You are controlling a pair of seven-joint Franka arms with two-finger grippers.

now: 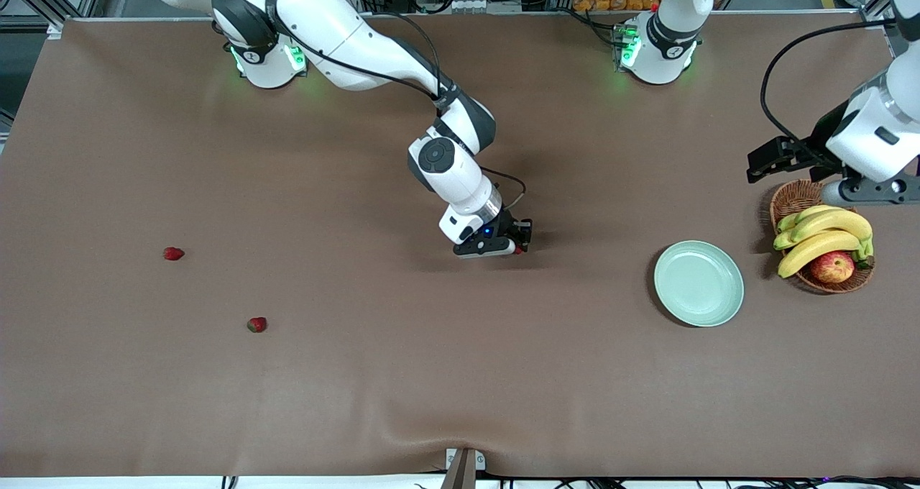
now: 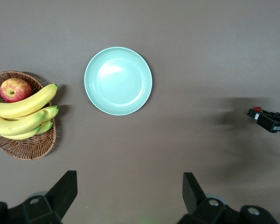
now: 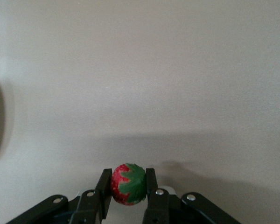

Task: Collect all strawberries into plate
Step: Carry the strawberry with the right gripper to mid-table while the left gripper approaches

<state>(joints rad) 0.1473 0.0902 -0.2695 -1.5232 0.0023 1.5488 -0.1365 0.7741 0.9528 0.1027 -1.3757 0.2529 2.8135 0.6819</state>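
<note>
My right gripper (image 1: 519,247) is shut on a strawberry (image 3: 129,184), red with a green cap, and holds it over the bare middle of the table. Two more strawberries lie on the table toward the right arm's end, one (image 1: 173,253) farther from the front camera and one (image 1: 256,324) nearer to it. The mint-green plate (image 1: 698,282) sits empty toward the left arm's end; it also shows in the left wrist view (image 2: 118,80). My left gripper (image 2: 129,191) is open and empty, up over the table near the basket; in the front view it (image 1: 762,164) is above the basket.
A brown wicker basket (image 1: 794,200) with bananas (image 1: 823,234) and a red-yellow apple (image 1: 832,266) stands beside the plate at the left arm's end. The table is covered by a brown cloth (image 1: 431,374).
</note>
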